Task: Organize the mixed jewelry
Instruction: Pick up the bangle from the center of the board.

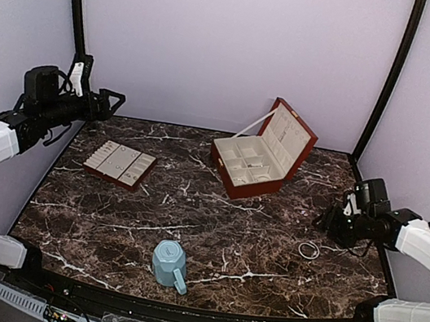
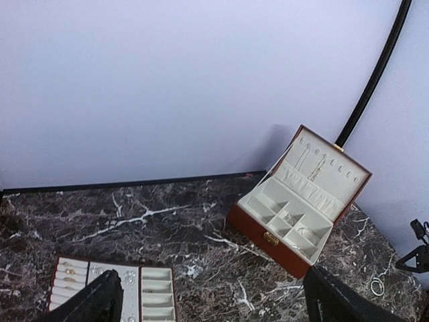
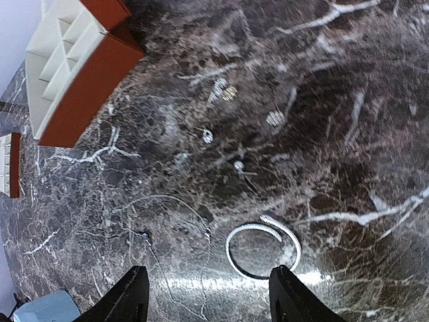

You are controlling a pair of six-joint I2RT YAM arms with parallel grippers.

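Since the hoop (image 3: 281, 228) lies flat on the counter (image 3: 348, 100), right claw (image 3: 209, 274) hangs over it partly open and empty, probably lining up a pinch; left claw (image 2: 213, 276) open, empty too.

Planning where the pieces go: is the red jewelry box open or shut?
Open: the red jewelry box has its lid tilted back, showing cream compartments.
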